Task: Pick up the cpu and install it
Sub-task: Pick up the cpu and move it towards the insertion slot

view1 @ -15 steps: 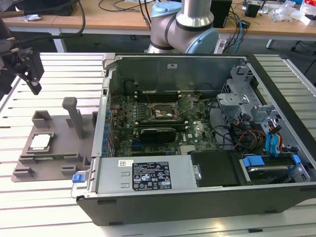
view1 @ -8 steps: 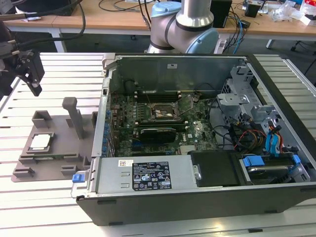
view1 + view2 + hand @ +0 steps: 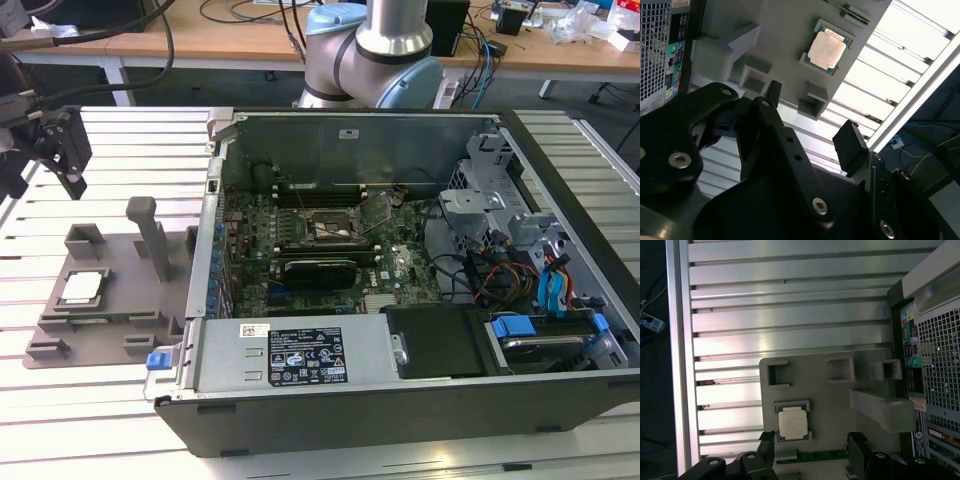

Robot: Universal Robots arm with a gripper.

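Observation:
The cpu (image 3: 82, 287), a small square chip with a silver top, lies flat in a recess of the grey tray (image 3: 125, 300) at the exterior view's left. Both wrist views show it too: cpu (image 3: 826, 48), cpu (image 3: 792, 423). My gripper (image 3: 62, 155) hangs above the slatted table, behind the tray and well above the chip. It is open in both wrist views, gripper (image 3: 812, 117) and gripper (image 3: 812, 445), with nothing between the black fingers (image 3: 850, 142). The motherboard's dark socket (image 3: 330, 230) lies inside the open computer case.
The open computer case (image 3: 400, 400) takes up the middle and the exterior view's right, its walls standing higher than the board. An upright grey post (image 3: 150, 232) rises from the tray near the case wall. Cables and a drive cage (image 3: 480, 215) crowd the case's right side.

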